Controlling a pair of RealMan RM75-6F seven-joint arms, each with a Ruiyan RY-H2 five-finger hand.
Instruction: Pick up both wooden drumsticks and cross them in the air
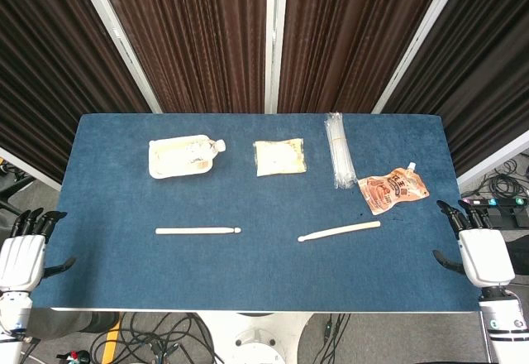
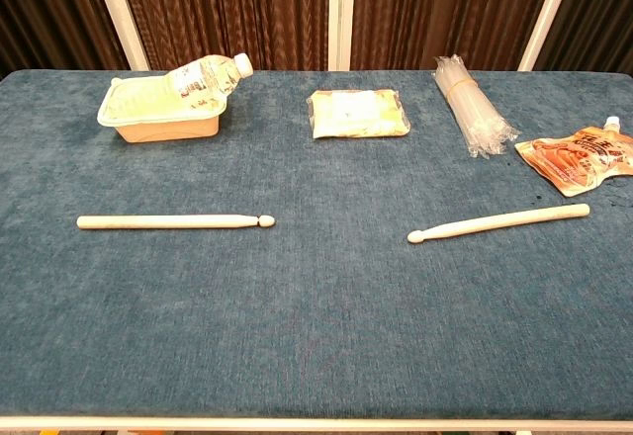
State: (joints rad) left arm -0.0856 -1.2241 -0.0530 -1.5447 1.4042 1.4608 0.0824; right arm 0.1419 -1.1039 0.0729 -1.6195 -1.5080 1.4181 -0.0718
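Two pale wooden drumsticks lie flat on the blue table [image 1: 256,281]. The left drumstick [image 1: 197,231] [image 2: 175,221] points its tip toward the middle. The right drumstick [image 1: 340,231] [image 2: 498,222] lies slightly slanted, its tip also toward the middle. My left hand [image 1: 23,252] hangs just off the table's left edge, fingers apart and empty. Off the right edge my right hand [image 1: 479,248] is likewise open, holding nothing. Neither hand touches a drumstick, and neither shows in the chest view.
Along the back stand a tray with a plastic bottle [image 1: 183,155] [image 2: 163,104], a yellowish packet [image 1: 279,156] [image 2: 358,113], a bundle of clear straws [image 1: 338,149] [image 2: 470,119] and an orange spouted pouch [image 1: 393,191] [image 2: 581,157]. Dark curtains hang behind.
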